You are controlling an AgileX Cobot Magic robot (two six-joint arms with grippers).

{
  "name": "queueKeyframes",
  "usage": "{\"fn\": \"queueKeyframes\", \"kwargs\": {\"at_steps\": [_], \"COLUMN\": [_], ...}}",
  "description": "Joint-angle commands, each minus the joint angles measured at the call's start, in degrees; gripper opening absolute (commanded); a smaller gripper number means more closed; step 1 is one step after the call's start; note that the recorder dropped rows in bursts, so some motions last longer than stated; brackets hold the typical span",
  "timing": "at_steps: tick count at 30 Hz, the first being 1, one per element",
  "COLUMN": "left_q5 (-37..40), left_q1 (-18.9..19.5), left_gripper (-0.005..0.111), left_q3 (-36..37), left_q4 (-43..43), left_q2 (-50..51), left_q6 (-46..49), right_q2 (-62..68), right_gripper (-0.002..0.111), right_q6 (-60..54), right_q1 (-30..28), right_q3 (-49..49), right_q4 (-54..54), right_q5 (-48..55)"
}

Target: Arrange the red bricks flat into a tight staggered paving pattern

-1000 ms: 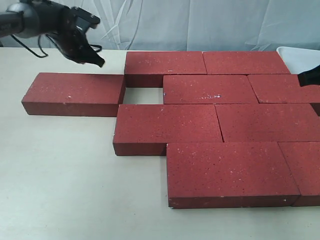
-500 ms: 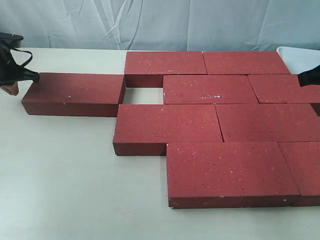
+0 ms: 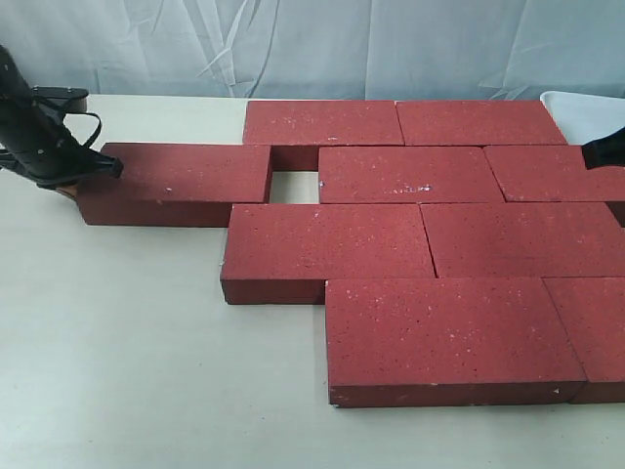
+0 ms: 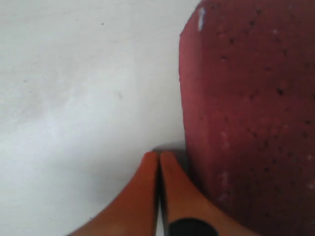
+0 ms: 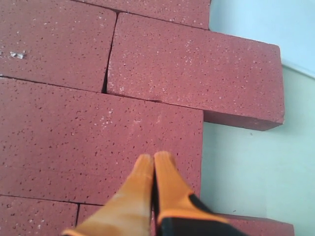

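Note:
Several red bricks (image 3: 410,174) lie flat in staggered rows on the right of the table. One more red brick (image 3: 176,181) lies to their left, a small gap (image 3: 293,186) away from the second row. My left gripper (image 3: 70,186) is at this brick's left end, low on the table. In the left wrist view its orange fingers (image 4: 158,157) are shut together, empty, touching the brick's end face (image 4: 246,123). My right gripper (image 5: 154,158) is shut and empty above a brick (image 5: 98,142) near the pattern's far right edge, and shows as a dark tip (image 3: 604,149) in the exterior view.
A white tray (image 3: 586,107) stands at the back right corner. Bare table (image 3: 127,332) spreads to the left and front of the bricks. A pale cloth backdrop (image 3: 342,44) closes the far side.
My left gripper came down from above the table's back to the loose brick's left end. The brick has slid right, narrowing the gap in the second row. The right arm has stayed still.

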Motion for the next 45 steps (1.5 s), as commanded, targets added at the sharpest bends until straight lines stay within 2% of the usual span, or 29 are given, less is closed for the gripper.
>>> {"fn": "queueKeyframes", "kwargs": {"at_steps": [1, 6, 13, 18, 21, 23, 26, 28, 30, 34, 39, 42, 45], "left_q5": [1.8, 2.7, 2.1, -1.7, -2.6, -1.9, 0.3, 2.4, 3.5, 6.0, 11.5, 15.2, 22.0], "left_q1": [-1.5, -4.1, -9.9, -15.1, -15.9, -14.9, -12.8, -11.6, -10.7, -7.5, -4.9, -4.3, -4.3], "left_gripper": [0.002, 0.002, 0.002, 0.002, 0.002, 0.015, 0.045, 0.07, 0.076, 0.075, 0.071, 0.055, 0.029], "left_q3": [0.7, 0.7, 0.8, 0.8, 0.8, 0.8, 0.7, 0.4, -0.3, -2.4, -4.4, -4.4, -4.4], "left_q4": [-3.3, -5.5, -6.2, -7.8, -7.7, -4.4, -1.7, -1.1, 0.4, 9.4, 13.0, 12.7, 13.7], "left_q2": [0.1, 0.1, 0.1, 0.1, 0.1, 0.1, 0.1, -0.1, -0.8, -5.1, -10.7, -14.0, -15.9], "left_q6": [2.3, 3.8, 3.9, 4.0, 3.2, -0.3, -2.2, -2.2, -2.2, -7.6, -7.8, -7.6, -5.8], "right_q2": [-0.3, -0.3, -0.3, -0.3, -0.3, -0.3, -0.3, -0.3, -0.3, -0.3, -0.3, -0.3, -0.3], "right_gripper": [-0.001, -0.001, -0.001, -0.001, -0.001, -0.001, -0.001, -0.001, -0.001, -0.001, -0.001, -0.001, -0.001], "right_q6": [0.0, 0.0, 0.0, 0.0, 0.0, 0.0, 0.0, 0.0, 0.0, 0.0, 0.0, 0.0, 0.0], "right_q1": [-0.3, -0.3, -0.3, -0.3, -0.3, -0.3, -0.3, -0.3, -0.3, -0.3, -0.3, -0.3, -0.3], "right_q3": [0.0, 0.0, 0.0, 0.0, 0.0, 0.0, 0.0, 0.0, 0.0, 0.0, 0.0, 0.0, 0.0], "right_q4": [-0.1, -0.1, -0.1, -0.1, -0.1, -0.1, -0.1, -0.1, -0.1, -0.1, -0.1, -0.1, -0.1], "right_q5": [-0.1, -0.1, -0.1, -0.3, -0.3, -0.3, -0.3, -0.1, -0.1, -0.1, -0.1, -0.1, -0.1]}}
